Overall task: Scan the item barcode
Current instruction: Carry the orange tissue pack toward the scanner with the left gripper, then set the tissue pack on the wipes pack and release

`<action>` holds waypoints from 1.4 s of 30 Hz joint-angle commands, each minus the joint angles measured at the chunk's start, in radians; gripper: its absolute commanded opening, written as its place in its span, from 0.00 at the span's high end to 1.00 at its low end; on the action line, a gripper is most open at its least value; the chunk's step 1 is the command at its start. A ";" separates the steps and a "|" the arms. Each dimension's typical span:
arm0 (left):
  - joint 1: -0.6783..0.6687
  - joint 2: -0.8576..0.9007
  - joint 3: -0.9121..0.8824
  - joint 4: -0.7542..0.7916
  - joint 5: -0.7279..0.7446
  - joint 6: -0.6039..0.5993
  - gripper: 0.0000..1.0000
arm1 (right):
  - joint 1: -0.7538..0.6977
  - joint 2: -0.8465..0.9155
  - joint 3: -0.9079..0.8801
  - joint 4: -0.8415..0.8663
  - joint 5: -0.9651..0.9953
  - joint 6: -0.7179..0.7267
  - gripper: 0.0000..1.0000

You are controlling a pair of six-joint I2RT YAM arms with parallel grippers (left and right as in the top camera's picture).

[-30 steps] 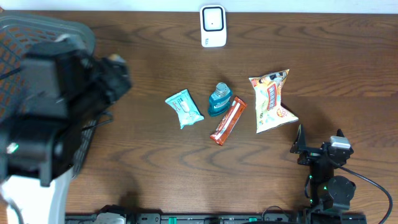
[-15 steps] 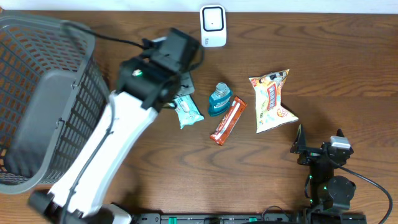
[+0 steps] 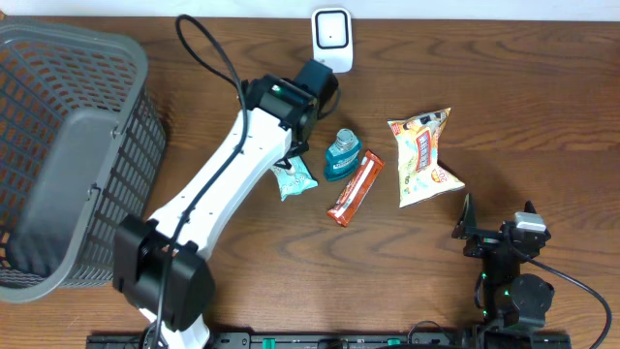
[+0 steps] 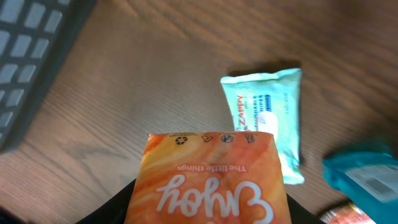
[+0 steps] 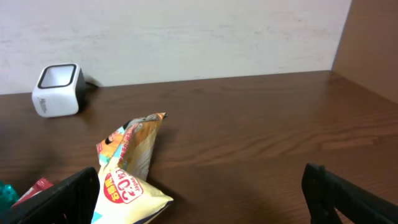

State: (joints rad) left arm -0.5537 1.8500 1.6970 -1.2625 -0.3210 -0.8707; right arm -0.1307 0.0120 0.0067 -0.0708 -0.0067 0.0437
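An orange packet (image 4: 208,180) printed "Enjoy the little things" fills the bottom of the left wrist view, and my left gripper (image 4: 208,211) is shut on it, dark fingers on both sides. Seen from overhead, the left gripper (image 3: 315,85) hangs just below the white barcode scanner (image 3: 331,40) at the table's far edge; the arm hides the packet there. My right gripper (image 3: 497,218) rests open at the front right, nothing between its fingers (image 5: 56,199). The scanner (image 5: 57,90) also shows far left in the right wrist view.
A grey basket (image 3: 58,145) stands at the left. A teal wipes pack (image 3: 294,177), a blue bottle (image 3: 341,155), an orange-red bar (image 3: 355,189) and a yellow chips bag (image 3: 423,157) lie mid-table. The wipes pack (image 4: 267,118) lies below the held packet.
My left arm has swung from over the basket to the right and downward, carrying the orange packet. The right arm has not moved.
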 commanded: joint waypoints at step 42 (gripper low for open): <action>0.001 -0.031 -0.153 0.301 -0.115 -0.102 0.02 | -0.004 -0.006 -0.001 -0.005 0.005 0.000 0.01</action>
State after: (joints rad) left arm -0.5537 1.9129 1.4803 -0.9310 -0.3634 -0.9936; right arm -0.1307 0.0120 0.0067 -0.0708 -0.0067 0.0437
